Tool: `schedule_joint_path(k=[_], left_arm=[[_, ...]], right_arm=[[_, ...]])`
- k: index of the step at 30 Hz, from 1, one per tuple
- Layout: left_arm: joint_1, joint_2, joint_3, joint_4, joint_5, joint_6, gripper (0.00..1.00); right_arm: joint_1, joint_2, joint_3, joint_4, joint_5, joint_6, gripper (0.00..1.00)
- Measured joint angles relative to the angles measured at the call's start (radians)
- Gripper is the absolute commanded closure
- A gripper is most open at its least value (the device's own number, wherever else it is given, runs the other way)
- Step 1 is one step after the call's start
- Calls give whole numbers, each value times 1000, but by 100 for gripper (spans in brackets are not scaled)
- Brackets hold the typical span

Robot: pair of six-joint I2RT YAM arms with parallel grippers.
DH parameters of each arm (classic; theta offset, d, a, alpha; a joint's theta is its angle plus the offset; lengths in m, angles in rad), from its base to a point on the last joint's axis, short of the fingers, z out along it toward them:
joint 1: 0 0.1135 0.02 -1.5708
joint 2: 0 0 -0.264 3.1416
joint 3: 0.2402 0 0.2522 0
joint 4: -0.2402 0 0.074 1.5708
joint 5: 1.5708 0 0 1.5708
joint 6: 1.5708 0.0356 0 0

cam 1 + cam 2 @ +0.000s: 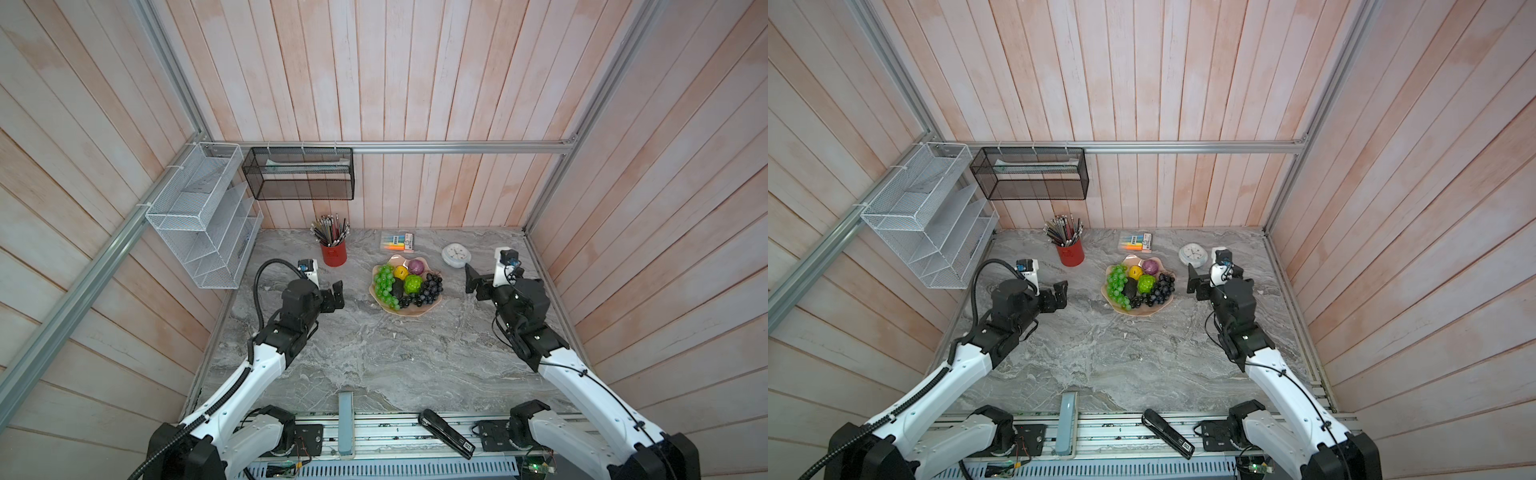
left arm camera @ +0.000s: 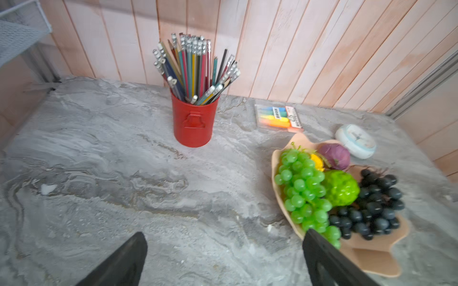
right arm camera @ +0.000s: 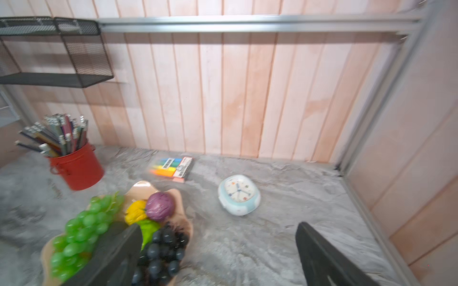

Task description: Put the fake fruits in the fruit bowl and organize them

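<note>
Neither arm held anything. The left end effector (image 1: 337, 296) hung over the bare bench (image 1: 374, 353) to the left of the fruit bowl (image 1: 409, 314) and apart from it. Its jaws were wide open with nothing between them. In the left wrist view its fingers (image 2: 124, 260) framed only grey stone. The right end effector (image 1: 477, 284) was on the bowl's other side, also clear of the rim, just in front of the white clock (image 1: 456, 254). Its jaws were spread and empty. In the right wrist view one of its fingers (image 3: 116, 255) stood in front of the bowl, so I could not see the fruit behind it there.

The bowl sat toward the back middle of the bench, and I counted all six pieces inside it. The green grape bunch (image 1: 384, 282) ran along the left rim. The black-purple grape bunch (image 1: 430, 287) spread across the right side and the front. Between them lay the dark avocado (image 1: 398, 288) and the bumpy lime-green ball (image 1: 414, 284), side by side. Behind those sat the small yellow ball (image 1: 401, 272) and the small purple ball (image 1: 416, 266), next to each other. Bare peach rim showed at the front and back.

Further back, the red pencil cup (image 1: 333, 254) stood upright to the bowl's left. A highlighter pack (image 1: 397, 242) lay flat near the back wall.
</note>
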State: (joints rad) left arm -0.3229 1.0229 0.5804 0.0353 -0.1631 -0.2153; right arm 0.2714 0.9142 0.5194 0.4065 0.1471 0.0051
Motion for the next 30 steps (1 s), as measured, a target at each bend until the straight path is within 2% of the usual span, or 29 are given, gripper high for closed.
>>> schedule_joint_path(k=[5, 8, 13, 19, 24, 30], left_arm=[[83, 45, -200, 284, -85, 114, 0], [118, 113, -275, 468, -117, 169, 0], [181, 256, -315, 724, -111, 211, 0], [206, 434, -325, 972, -95, 242, 0], [302, 524, -318, 1031, -43, 204, 0], [316, 527, -313, 1059, -11, 184, 0]], right_arm=[[-190, 59, -154, 141, -27, 13, 2], [-254, 113, -243, 270, -27, 32, 2], [-313, 287, -298, 443, -77, 44, 2], [-329, 446, -315, 636, -148, 40, 2], [-334, 615, -318, 817, -206, 28, 2], [-346, 620, -308, 824, -248, 21, 2]])
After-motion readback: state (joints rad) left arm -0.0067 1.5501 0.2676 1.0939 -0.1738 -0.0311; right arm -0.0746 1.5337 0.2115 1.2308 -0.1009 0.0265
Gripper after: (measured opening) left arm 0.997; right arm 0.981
